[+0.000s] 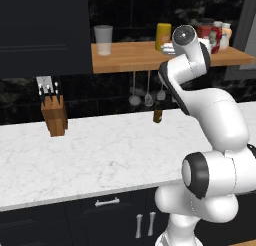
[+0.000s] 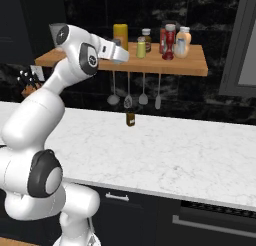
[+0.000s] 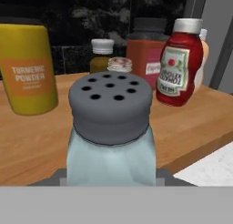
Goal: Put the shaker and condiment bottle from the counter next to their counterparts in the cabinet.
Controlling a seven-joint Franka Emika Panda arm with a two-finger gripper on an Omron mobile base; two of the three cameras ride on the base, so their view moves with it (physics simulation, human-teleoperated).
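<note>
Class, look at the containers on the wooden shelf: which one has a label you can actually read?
The tall yellow canister at the shelf's left: its orange label reads "Turmeric Powder"; the others' labels are harder to read.

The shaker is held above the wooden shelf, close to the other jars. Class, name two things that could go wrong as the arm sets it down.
1. The shaker hangs near the shelf's front edge; released there, it could tip off onto the counter.
2. Pushing deeper, it could knock the small jar or the ketchup bottle standing just behind, toppling the cluster.
</note>
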